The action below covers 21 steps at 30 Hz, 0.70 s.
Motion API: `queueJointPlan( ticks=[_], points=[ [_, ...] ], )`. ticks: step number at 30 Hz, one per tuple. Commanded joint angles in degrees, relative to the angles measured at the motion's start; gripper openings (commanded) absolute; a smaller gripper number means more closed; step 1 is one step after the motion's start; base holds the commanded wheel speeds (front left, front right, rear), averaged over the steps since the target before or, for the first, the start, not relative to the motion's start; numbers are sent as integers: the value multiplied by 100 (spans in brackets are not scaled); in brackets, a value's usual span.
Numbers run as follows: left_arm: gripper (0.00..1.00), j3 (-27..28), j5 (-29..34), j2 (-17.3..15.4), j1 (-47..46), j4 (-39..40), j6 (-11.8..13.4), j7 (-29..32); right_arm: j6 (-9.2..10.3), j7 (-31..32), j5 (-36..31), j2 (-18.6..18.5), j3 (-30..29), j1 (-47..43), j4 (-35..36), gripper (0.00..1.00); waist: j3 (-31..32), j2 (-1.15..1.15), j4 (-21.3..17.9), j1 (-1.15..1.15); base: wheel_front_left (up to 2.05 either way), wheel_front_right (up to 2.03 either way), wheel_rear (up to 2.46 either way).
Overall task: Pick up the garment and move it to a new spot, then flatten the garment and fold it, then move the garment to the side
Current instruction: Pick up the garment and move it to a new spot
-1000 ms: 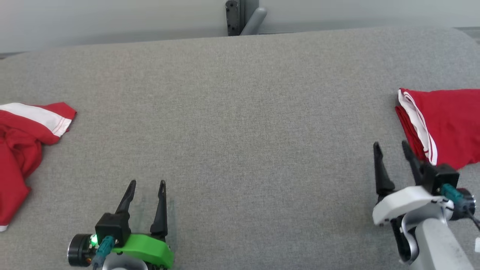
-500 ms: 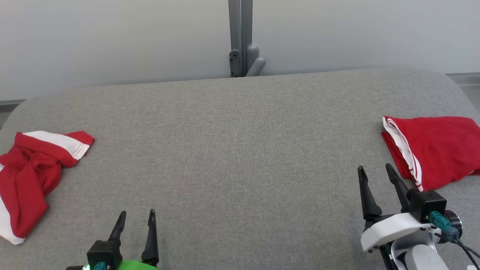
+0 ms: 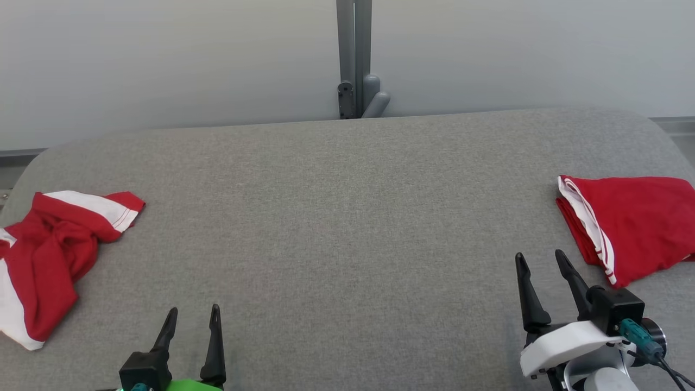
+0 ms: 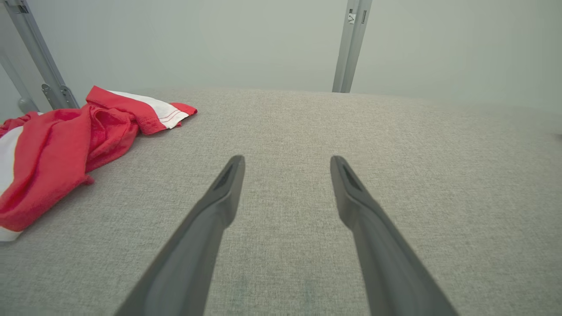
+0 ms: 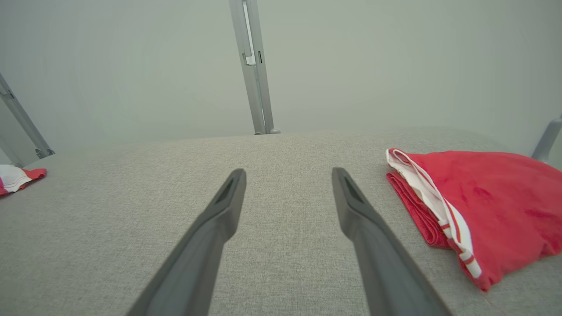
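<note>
Head camera has tilted up over the last second, so the whole view shifts; the garments lie as before. Right gripper (image 3: 539, 255) has eased back from the folded garment (image 3: 640, 228) at the right edge of the table (image 3: 347, 217), which looks finished and set aside. Crumpled garment (image 3: 49, 255) lies far left, probably next. Both arms sit low at the near edge, fingers pointing forward. Left gripper (image 3: 194, 309) and right are both spread and empty.

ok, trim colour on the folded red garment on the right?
The folded red garment has white trim with red stripes; right wrist view.
</note>
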<state>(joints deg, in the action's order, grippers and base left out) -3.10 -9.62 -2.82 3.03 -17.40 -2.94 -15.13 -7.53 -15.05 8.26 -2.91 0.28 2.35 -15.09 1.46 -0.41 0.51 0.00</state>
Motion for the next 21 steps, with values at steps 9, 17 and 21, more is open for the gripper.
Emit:
queueJointPlan(
  ticks=[9, 17, 21],
  points=[
    [100, 179, 157, -19, -109, -59, -35, 0, 9, -14, 248, -8, 236, -122, -44, 100, -168, 41, 1119, 0, 0, 0, 0],
    [100, 466, 191, -19, 9, -123, -99, 1, 8, -15, 330, -9, 596, 39, -170, 100, -246, 41, 2425, 0, 0, 0, 0],
    [100, 626, 123, -13, 170, -145, -56, 1, 9, -15, 394, -13, 822, 125, -203, 100, -251, 41, 2768, 0, 0, 0, 0]
  ],
)
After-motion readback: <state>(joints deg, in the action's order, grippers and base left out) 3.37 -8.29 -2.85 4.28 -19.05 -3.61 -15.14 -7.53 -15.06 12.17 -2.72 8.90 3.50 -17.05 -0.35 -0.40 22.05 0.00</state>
